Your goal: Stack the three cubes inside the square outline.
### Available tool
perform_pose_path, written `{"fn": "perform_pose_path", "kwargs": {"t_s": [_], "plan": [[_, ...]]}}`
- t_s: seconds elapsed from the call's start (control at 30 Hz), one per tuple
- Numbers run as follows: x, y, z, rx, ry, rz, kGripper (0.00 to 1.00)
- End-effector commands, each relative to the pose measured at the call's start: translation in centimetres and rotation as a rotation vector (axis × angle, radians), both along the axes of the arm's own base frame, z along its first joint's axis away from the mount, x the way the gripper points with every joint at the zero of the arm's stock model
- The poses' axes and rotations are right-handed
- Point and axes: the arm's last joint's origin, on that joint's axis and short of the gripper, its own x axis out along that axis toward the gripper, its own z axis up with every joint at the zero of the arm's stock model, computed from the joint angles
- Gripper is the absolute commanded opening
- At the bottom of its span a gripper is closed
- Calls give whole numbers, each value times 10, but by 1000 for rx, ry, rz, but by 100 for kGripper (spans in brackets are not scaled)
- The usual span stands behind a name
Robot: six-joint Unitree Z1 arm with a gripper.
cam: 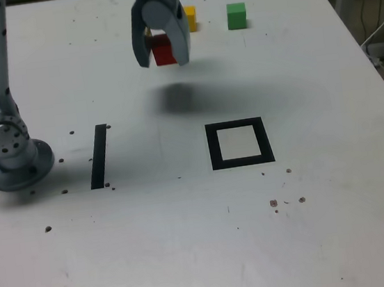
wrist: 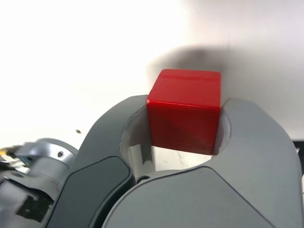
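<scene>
Right now the red cube (wrist: 184,110) sits clamped between my two grey fingers (wrist: 259,142), pressed on both sides as the wrist view shows, so my gripper (cam: 162,52) is closed on it. In the exterior view I hold it above the far part of the table (cam: 192,255), with my shadow (cam: 176,98) lying on the white surface just nearer than me. The yellow cube (cam: 190,17) stands just behind my gripper, toward the exterior view's right, and the green cube (cam: 236,15) rests a little farther right, apart from the yellow one. The square outline (cam: 240,143) lies nearer the camera, to the exterior view's right of me, its white centre bare. A narrow black strip (cam: 99,156) lies well to its left, near my arm's base (cam: 7,149).
</scene>
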Motion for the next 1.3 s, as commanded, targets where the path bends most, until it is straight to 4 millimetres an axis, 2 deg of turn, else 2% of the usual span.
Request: {"fn": "perform_pose_path", "kwargs": {"t_s": [0.0,0.3,0.77,0.97,1.27], "plan": [[3,-18,1,7,-9,1,29],[23,-84,-4,12,-9,-28,29],[50,-160,-22,-32,17,-63,29],[62,-179,-31,-47,12,-70,29],[78,-182,-44,-67,2,-57,29]]}}
